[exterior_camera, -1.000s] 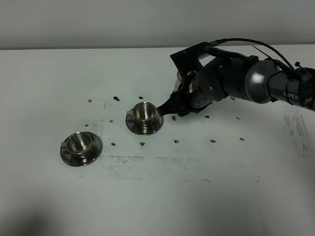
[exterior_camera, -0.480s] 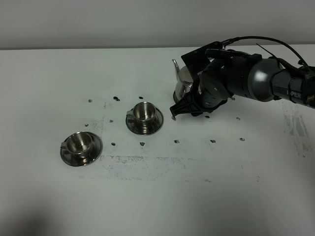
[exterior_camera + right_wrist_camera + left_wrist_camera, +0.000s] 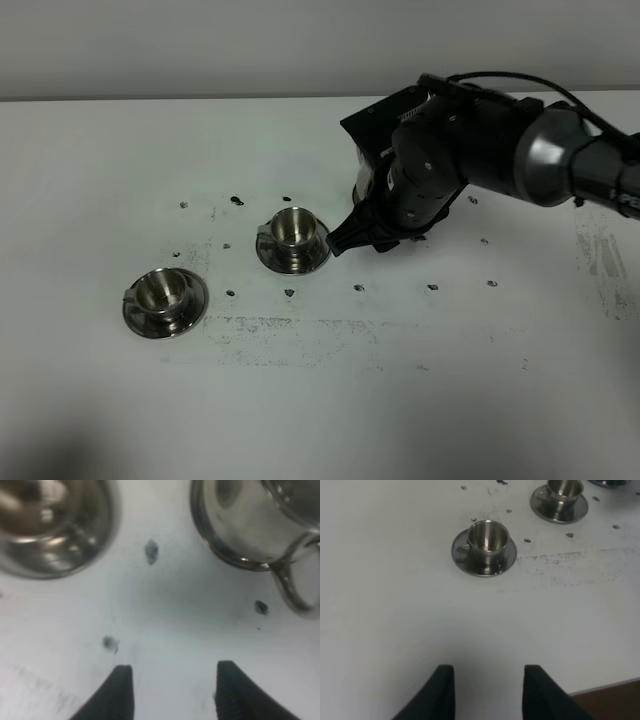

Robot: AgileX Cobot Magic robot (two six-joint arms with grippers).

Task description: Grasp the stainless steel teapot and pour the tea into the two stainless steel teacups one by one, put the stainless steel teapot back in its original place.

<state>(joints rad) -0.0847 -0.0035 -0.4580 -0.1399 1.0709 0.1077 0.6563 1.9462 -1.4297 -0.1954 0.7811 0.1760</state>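
The right arm (image 3: 480,160) is built of rounded black housings, joined by a glossy silver-grey segment (image 3: 552,165). A thin black cable (image 3: 500,76) is looped over its top, and a flat, angular black bracket (image 3: 385,118) is mounted near the wrist. The right pincer (image 3: 172,695) is formed of two matt black fingers (image 3: 120,692), tapered toward blunt tips. The left pincer (image 3: 487,692) is made alike, its two dark fingers (image 3: 442,692) angular in outline.
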